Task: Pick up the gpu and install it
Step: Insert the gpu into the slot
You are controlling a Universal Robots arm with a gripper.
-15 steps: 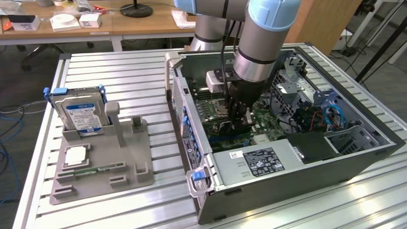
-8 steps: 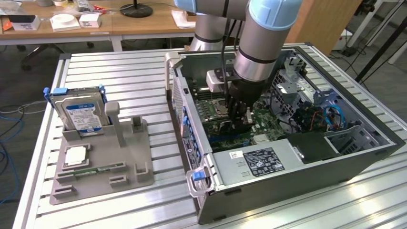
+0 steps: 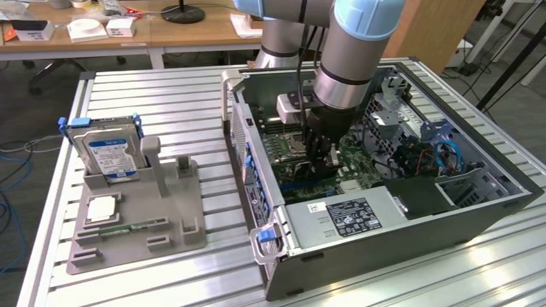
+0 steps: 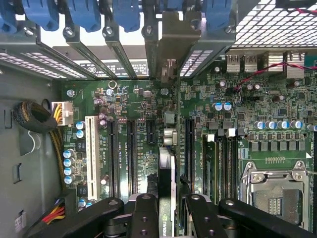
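My gripper (image 3: 323, 163) reaches down inside the open computer case (image 3: 477, 211), over the green motherboard (image 3: 295, 153). In the wrist view the gpu (image 4: 167, 163) shows edge-on as a thin black card between the two black fingers (image 4: 144, 214), and my gripper (image 4: 168, 214) is shut on it. Its silver metal end bracket (image 4: 171, 39) stands against the case's rear slot openings, under the blue clips (image 4: 126, 12). The card runs along the board between the long black expansion slots (image 4: 131, 148). Whether its edge sits in a slot is hidden by the card itself.
A grey fixture (image 3: 171, 224) on the slatted table holds a silver hard drive with a blue label (image 3: 107, 153), a processor chip (image 3: 102, 209) and a memory stick (image 3: 128, 228). The power supply (image 3: 350, 217), cable bundles (image 3: 426, 157) and the empty CPU socket (image 4: 275, 193) crowd the case.
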